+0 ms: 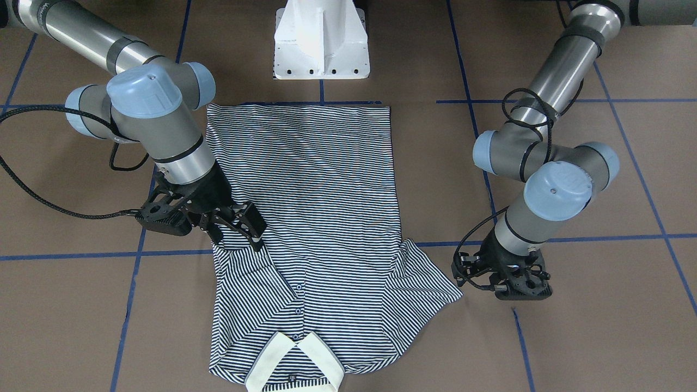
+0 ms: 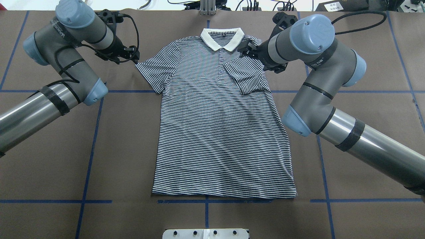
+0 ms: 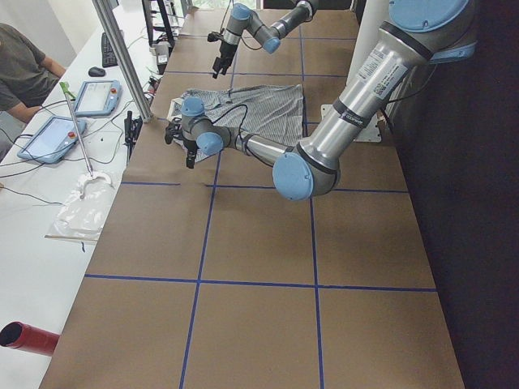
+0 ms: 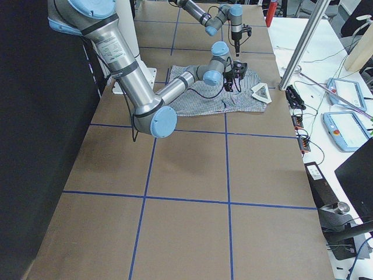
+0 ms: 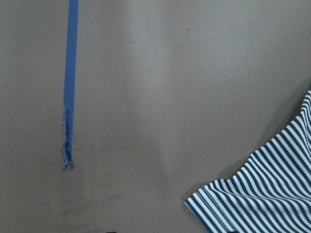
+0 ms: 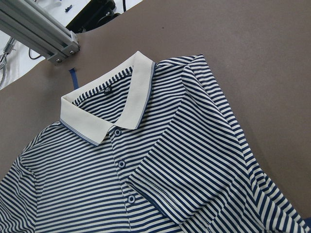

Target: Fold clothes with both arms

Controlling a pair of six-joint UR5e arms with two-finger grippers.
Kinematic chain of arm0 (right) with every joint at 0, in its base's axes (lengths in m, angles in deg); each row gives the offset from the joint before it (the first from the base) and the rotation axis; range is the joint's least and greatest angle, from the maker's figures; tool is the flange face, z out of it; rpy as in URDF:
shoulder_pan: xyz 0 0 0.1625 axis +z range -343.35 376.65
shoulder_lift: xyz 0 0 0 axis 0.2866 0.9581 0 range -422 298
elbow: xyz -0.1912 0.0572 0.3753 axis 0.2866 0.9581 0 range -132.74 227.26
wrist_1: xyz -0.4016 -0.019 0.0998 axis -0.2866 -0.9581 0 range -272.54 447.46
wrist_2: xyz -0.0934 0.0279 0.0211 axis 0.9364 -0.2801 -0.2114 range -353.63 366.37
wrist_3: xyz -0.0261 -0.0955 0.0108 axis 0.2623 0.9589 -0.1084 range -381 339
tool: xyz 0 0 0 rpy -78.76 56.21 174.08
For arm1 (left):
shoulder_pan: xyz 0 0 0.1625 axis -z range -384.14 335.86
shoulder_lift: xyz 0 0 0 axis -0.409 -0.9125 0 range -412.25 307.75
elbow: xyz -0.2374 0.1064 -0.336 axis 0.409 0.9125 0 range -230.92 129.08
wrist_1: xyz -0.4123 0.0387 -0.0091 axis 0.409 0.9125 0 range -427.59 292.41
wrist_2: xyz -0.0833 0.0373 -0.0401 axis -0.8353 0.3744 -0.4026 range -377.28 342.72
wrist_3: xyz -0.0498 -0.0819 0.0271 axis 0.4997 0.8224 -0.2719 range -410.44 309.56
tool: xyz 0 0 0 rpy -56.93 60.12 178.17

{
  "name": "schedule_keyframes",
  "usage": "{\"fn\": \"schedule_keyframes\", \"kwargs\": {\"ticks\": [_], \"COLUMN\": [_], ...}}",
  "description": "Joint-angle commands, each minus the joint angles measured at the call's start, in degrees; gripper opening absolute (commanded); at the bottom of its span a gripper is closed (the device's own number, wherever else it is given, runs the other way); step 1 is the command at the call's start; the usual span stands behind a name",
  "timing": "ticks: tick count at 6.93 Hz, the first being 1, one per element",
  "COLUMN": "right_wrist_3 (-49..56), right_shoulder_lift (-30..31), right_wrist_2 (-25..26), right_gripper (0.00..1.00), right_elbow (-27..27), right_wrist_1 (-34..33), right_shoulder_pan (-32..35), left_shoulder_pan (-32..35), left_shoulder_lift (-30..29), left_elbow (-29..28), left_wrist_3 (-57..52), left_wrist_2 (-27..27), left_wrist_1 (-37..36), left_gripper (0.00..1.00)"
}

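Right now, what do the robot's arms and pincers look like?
The left arm and right arm are fat round tubes, shiny silver and dull grey, with light-blue caps on the joints, black bands and small white lettering. A black cable loops along each. Each ends in a black two-finger pincer: the left pincer and the right pincer.
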Motion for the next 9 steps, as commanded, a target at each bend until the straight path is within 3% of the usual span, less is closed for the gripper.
{"fn": "schedule_keyframes", "kwargs": {"ticks": [1, 4, 5, 6, 7, 9], "right_wrist_3": [0.0, 0.0, 0.0, 0.1, 0.0, 0.0], "right_shoulder_lift": [0.6, 1.0, 1.0, 1.0, 1.0, 1.0], "right_wrist_2": [0.1, 0.2, 0.2, 0.1, 0.1, 0.0], "right_gripper": [1.00, 1.00, 1.00, 1.00, 1.00, 1.00], "right_elbow": [0.2, 0.2, 0.1, 0.1, 0.1, 0.1], "right_wrist_1": [0.2, 0.4, 0.4, 0.4, 0.4, 0.4], "right_shoulder_pan": [-0.1, -0.1, -0.1, -0.1, -0.1, -0.1], "left_shoulder_pan": [-1.2, -2.1, -2.1, -2.1, -2.2, -2.1], "left_shoulder_lift": [-1.8, -3.0, -3.1, -3.2, -3.3, -4.3], "left_elbow": [-3.2, -6.9, -7.0, -7.2, -7.1, -7.0], "left_wrist_3": [0.2, 0.2, 0.2, 0.2, 0.1, 0.3], "left_wrist_2": [1.1, 3.5, 3.4, 3.4, 3.4, 3.3], "left_wrist_1": [2.1, 5.1, 5.2, 5.2, 5.2, 5.3], "left_gripper": [0.70, 0.63, 0.55, 0.14, 0.00, 0.00]}}
